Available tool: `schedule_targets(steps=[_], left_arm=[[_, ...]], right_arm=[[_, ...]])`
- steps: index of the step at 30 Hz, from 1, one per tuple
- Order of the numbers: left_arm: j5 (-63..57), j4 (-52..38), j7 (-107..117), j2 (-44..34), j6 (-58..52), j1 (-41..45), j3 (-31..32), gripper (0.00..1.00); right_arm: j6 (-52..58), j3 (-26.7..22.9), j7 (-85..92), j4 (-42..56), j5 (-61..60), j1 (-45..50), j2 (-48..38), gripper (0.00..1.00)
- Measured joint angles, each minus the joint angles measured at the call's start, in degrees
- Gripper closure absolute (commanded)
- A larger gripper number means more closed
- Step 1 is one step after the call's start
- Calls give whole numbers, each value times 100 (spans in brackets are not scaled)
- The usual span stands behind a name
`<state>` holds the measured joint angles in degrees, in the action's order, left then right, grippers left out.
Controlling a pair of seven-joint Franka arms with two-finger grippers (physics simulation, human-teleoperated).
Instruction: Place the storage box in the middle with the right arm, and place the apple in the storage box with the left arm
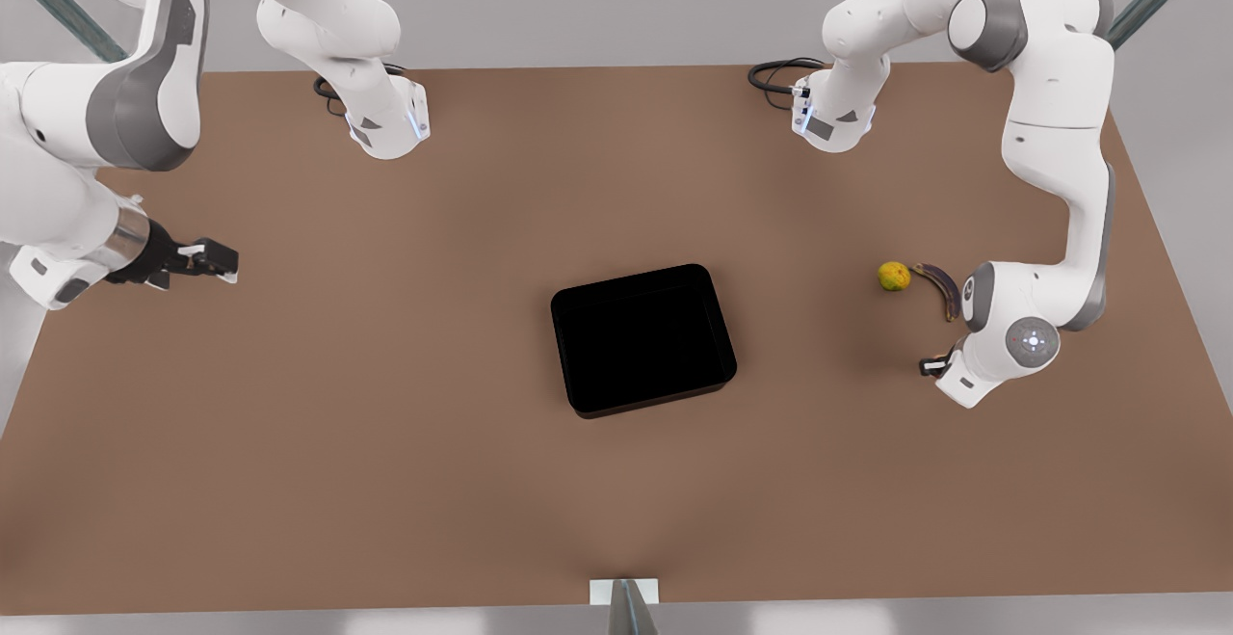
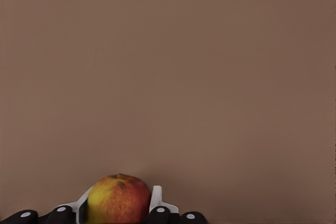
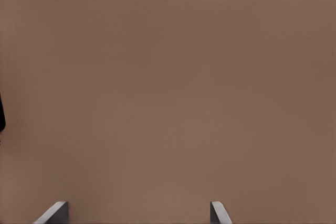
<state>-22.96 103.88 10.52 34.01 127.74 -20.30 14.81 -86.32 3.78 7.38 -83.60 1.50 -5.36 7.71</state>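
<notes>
The black storage box [image 1: 655, 402] sits empty near the middle of the brown table. The red apple with a yellow patch [image 2: 118, 204] is held between the white pads of my left gripper [image 2: 117, 195], which is shut on it. In the front view that gripper [image 1: 932, 365] is low over the table at the front view's right, mostly hidden under its own wrist, and it hides the apple. My right gripper [image 1: 214, 260] hovers at the front view's left, far from the box. It is open [image 3: 139, 207] over bare table, with nothing between its fingers.
A yellow-green round fruit [image 1: 894, 276] and a dark curved banana [image 1: 939, 286] lie just behind the left wrist. Both arm bases stand at the table's far edge. A small white mount [image 1: 624, 593] sits at the near edge.
</notes>
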Motion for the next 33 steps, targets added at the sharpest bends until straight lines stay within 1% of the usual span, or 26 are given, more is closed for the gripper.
schedule_targets(steps=[1, 5, 15, 22, 25, 28, 30, 33], left_arm=[[-4, 0, 85, -8, -6, 9, 35, 35], [30, -18, 458, -179, -191, 175, 165, 34], [302, -38, 2006, -299, -279, 1426, 200, 34], [540, 3, 3530, -317, -409, 2243, 410, 35], [665, 33, 4284, -366, -510, 2553, 612, 35], [864, 1, 4772, -328, -413, 3056, 611, 35], [1024, -32, 5171, -241, -83, 3368, 604, 35], [1162, -98, 5308, -229, -24, 3413, 608, 35]], right_arm=[[-65, 21, 0, -96, 0, -64, -21, 0], [-19, 70, -9, -138, -9, -150, 37, 0], [31, 76, -18, -148, -18, -180, 38, 0], [19, 71, -18, -148, -18, -156, 43, 0], [19, 71, -18, -148, -18, -175, 46, 0], [19, 70, -18, -148, -18, -175, 46, 0], [19, 79, -22, -148, -18, -174, 39, 0], [19, 78, -44, -147, -18, -171, 38, 0]])
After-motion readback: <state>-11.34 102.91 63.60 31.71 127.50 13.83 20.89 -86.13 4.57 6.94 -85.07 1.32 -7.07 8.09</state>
